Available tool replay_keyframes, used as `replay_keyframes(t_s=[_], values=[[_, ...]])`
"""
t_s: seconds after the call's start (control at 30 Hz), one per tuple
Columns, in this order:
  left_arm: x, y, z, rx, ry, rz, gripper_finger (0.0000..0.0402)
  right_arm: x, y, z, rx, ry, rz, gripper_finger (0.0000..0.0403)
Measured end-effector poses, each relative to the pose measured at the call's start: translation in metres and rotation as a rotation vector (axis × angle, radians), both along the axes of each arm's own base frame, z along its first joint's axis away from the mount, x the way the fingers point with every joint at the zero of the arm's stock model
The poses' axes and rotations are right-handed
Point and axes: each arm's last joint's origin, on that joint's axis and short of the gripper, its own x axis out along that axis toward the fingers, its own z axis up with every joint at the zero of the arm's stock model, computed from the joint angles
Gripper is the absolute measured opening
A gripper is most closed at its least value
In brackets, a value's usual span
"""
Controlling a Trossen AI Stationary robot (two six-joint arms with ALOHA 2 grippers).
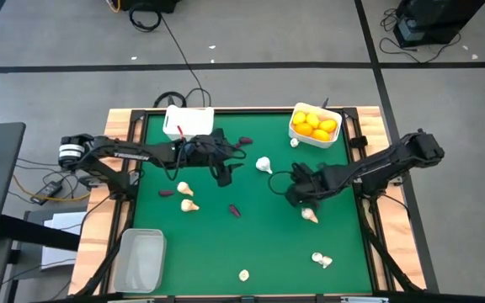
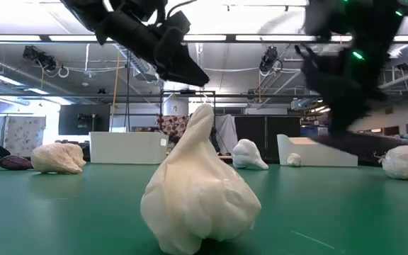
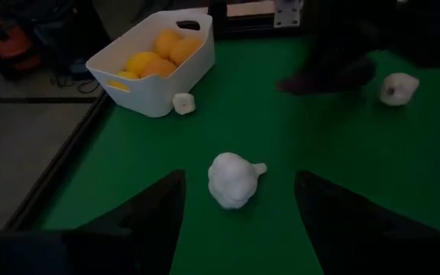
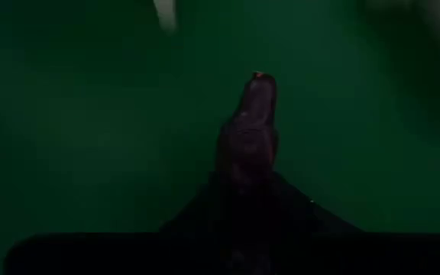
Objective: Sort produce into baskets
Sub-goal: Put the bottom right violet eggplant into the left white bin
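The right gripper point(image 1: 295, 195) sits right of centre in the overhead frame, low over the green felt-covered table point(image 1: 259, 244). Its wrist view shows its two dark fingers closed together on a slim dark purple eggplant piece point(image 4: 250, 130), which sticks out past the fingertips; the picture is dim, so whether the piece is clear of the cloth cannot be told.

The left gripper point(image 1: 224, 175) hangs just left of centre with its fingers point(image 3: 155, 210) spread apart and nothing between them. A cream-white garlic bulb point(image 3: 233, 178) lies on the cloth ahead of it.

At the upper right of the overhead frame an opaque white rectangular basket point(image 1: 296, 130) holds round yellow-orange citrus fruits point(image 1: 315, 125), with a small garlic piece point(image 1: 294, 143) just beside its lower left corner. A second white basket point(image 1: 188, 122) stands at the upper left of the cloth, with a dark eggplant piece point(image 1: 244, 139) near it to the right. A translucent greyish plastic basket point(image 1: 140, 257) stands at the lower left.

Loose garlic bulbs lie scattered: two left of centre point(image 1: 186, 196), one below the right gripper point(image 1: 310, 215), one at lower right point(image 1: 321, 260) and one at the bottom centre point(image 1: 243, 274). Another purple piece point(image 1: 235, 209) lies near the middle.
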Motion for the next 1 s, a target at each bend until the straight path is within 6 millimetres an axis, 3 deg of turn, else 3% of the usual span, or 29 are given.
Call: replay_keyframes(t_s=[0.2,0.4,0.57,0.83,1.0], values=[[0.026,-0.002,-0.017,-0.141,-0.151,-0.123,0.0253,0.022,-0.004,0.047,-0.367,-0.350,-0.001,0.0092],[0.043,-0.001,-0.033,-0.162,-0.260,-0.173,0.0253,0.036,-0.007,0.074,-0.437,-0.537,0.062,0.0086],[0.052,0.000,-0.042,-0.207,-0.337,-0.210,0.0261,0.052,-0.005,0.078,-0.482,-0.586,0.166,0.0086],[0.055,-0.001,-0.043,-0.229,-0.400,-0.269,0.0288,0.084,0.002,0.067,-0.522,-0.688,0.298,0.0087],[0.054,0.002,-0.044,-0.235,-0.382,-0.256,0.0245,0.089,0.003,0.068,-0.561,-0.709,0.324,0.0091]])
